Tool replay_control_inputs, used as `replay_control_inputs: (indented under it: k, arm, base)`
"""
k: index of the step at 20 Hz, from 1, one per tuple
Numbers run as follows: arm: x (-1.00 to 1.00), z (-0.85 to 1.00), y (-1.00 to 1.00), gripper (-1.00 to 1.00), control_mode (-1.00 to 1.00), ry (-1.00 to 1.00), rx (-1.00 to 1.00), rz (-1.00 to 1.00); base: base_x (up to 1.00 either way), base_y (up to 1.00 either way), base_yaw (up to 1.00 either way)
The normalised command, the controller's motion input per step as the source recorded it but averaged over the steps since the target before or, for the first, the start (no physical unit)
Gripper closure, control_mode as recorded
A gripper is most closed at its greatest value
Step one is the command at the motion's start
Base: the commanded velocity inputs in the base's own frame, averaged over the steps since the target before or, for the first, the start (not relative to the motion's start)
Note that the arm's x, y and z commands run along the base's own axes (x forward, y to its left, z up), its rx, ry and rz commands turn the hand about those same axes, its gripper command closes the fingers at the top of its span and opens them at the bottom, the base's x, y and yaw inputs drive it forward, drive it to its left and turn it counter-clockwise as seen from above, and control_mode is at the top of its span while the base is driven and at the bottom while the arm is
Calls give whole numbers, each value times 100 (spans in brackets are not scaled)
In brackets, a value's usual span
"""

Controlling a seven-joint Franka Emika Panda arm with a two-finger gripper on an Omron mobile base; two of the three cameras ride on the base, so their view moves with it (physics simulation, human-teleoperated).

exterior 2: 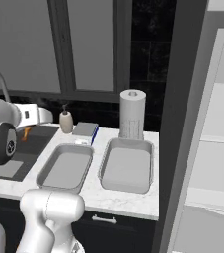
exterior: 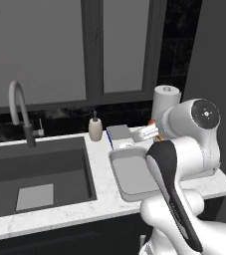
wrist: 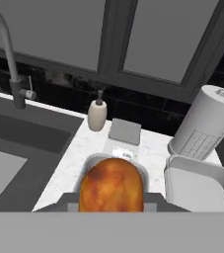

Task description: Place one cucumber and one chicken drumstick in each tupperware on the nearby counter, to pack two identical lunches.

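My gripper (exterior: pixel 151 127) is shut on a chicken drumstick (wrist: pixel 111 185), whose orange-brown meaty end looms large in the hand view. It hangs high up on the near side of the left tupperware (exterior 2: pixel 66 168), with a bit of orange (exterior 2: pixel 25 132) showing under the hand. That light-grey tupperware (exterior: pixel 132 177) lies empty on the white marble counter (exterior: pixel 102 199). The right tupperware (exterior 2: pixel 127 168) sits beside it, also empty, and it appears again in the hand view (wrist: pixel 197 185). No cucumber is in view.
A dark sink (exterior: pixel 35 169) with a curved faucet (exterior: pixel 20 109) lies left of the containers. A soap dispenser (exterior: pixel 95 128), a grey box (exterior 2: pixel 85 129) and a paper towel roll (exterior 2: pixel 132 114) stand behind them. An open white fridge (exterior 2: pixel 207 148) stands to the right.
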Motion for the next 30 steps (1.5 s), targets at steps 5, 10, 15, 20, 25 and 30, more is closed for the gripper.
replay_control_inputs:
  k: [5,10,15,20,25,30]
  arm:
    - [10,-72,-28,100,-100,10,0,0]
    - [47,-70,0,100,-100,32,5,0]
    - [33,-53,0,100,-100,26,1,0]
    - [18,-64,0,100,-100,2,-2,0]
    - [18,-75,0,100,-100,0,-2,0]
    - [38,-61,1,100,-100,6,0,0]
  base:
    - [0,0,0]
    - [0,0,0]
    - [0,0,0]
    - [0,0,0]
    - [0,0,0]
    - [0,0,0]
